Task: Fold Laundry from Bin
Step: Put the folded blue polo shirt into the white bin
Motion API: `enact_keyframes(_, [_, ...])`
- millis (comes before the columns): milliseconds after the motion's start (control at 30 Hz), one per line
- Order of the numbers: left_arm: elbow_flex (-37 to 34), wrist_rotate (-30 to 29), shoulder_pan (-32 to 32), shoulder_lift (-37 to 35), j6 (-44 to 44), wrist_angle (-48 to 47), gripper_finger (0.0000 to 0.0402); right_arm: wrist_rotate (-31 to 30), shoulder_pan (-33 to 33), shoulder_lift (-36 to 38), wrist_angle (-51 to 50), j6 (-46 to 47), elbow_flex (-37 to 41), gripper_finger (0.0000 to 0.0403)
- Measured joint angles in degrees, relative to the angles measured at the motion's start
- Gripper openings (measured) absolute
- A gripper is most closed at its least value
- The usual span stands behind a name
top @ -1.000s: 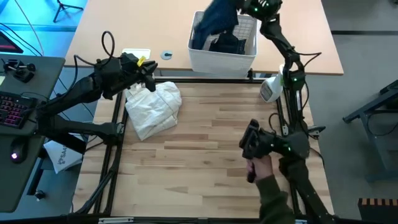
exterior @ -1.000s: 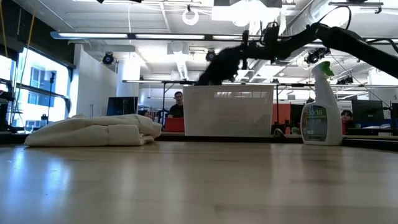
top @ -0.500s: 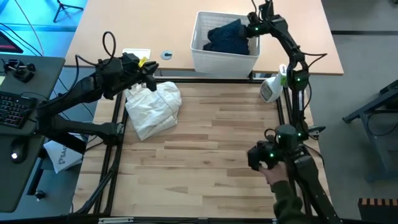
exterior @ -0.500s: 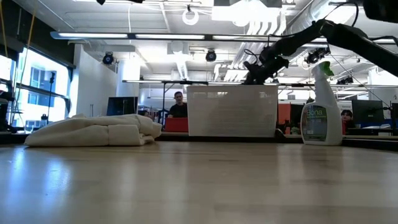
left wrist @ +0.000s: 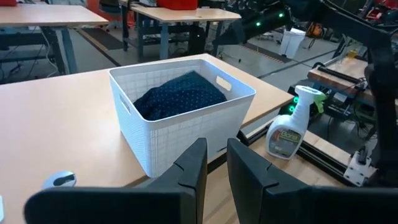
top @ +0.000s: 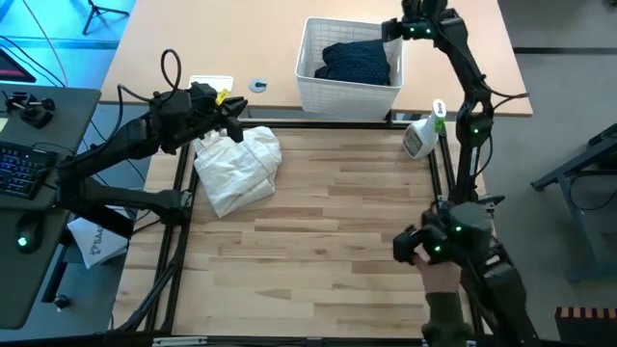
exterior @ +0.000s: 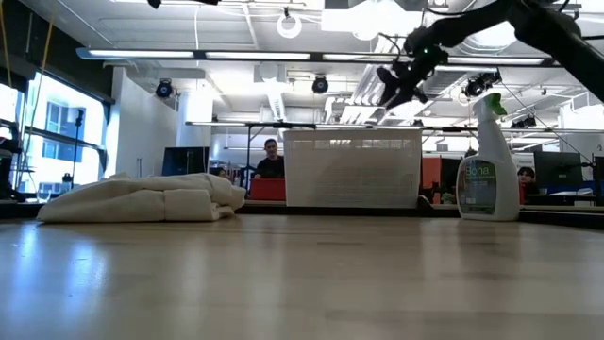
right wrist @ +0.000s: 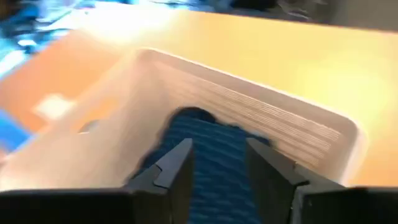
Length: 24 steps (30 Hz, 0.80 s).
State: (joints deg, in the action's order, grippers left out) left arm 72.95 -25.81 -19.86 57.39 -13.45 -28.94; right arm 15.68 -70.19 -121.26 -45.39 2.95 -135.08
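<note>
The laundry (top: 359,62) is a dark navy garment with tiny white dots, lying heaped inside the white lattice bin (top: 318,92) on the far table; it also shows in the left wrist view (left wrist: 180,98) and the right wrist view (right wrist: 208,174). My right gripper (top: 390,29) hovers open over the bin's far right corner, tilted down at the garment, nothing between its fingers (right wrist: 217,152). My left gripper (top: 239,120) waits above the cream-white cloth bag (top: 236,169), its fingers (left wrist: 216,152) a narrow gap apart and empty.
A spray bottle (top: 421,135) stands at the table's far right, beside the bin (exterior: 351,170). The cream bag (exterior: 142,198) lies at the far left of the wooden top. A person's hand and green sleeve (top: 443,299) show at the near right edge.
My right gripper has let go of the dark garment it held lifted above the bin. The garment has dropped back into the bin and lies heaped there. The gripper has dipped toward the bin, tipped, then moved a little toward the far right corner.
</note>
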Motion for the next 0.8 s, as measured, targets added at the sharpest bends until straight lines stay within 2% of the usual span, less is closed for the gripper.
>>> enact_keyframes(67, [0.0, 0.0, 0.0, 0.0, 0.0, 0.0, 0.0048, 4.2, 1.0, 0.1, 0.4, -0.4, 0.0, 0.0118])
enact_keyframes(133, [0.0, -0.4, 0.0, 0.0, 0.0, -0.3, 0.0048, 5.6, 2.9, -1.1, -0.3, -0.9, -0.1, 0.0091])
enact_keyframes(233, [0.0, -2.3, -0.2, 0.4, 0.1, -0.4, 0.0048, 4.8, 5.5, -5.4, -1.1, -3.1, 0.0, 0.0039])
enact_keyframes(300, [0.0, -3.3, -0.5, 0.8, 0.0, -0.4, 0.0048, 1.2, 7.0, -8.7, -1.5, -4.7, 0.1, 0.0011])
enact_keyframes(400, [0.0, -3.3, -0.9, 1.2, 0.0, -0.4, 0.0048, -9.4, 8.6, -13.2, -2.0, -5.9, 0.1, 0.0013])
enact_keyframes(467, [0.0, -3.3, -1.2, 1.3, -0.2, -0.5, 0.0048, -12.6, 8.9, -15.7, -1.8, -6.7, 0.1, 0.0018])
enact_keyframes(567, [0.0, -3.3, -1.2, 1.2, -4.0, -0.4, 0.0048, -11.6, 8.7, -16.8, -0.3, -7.0, 0.2, 0.0014])
enact_keyframes(700, [0.0, -2.6, -1.2, -0.1, -10.1, -3.0, 0.0048, -8.0, 7.4, -13.2, 0.7, -4.6, 0.2, 0.0002])
enact_keyframes(800, [0.0, 1.9, -1.2, -2.2, -11.1, -5.9, 0.0048, -3.4, 6.3, -8.2, 1.1, -3.6, 0.2, 0.0002])
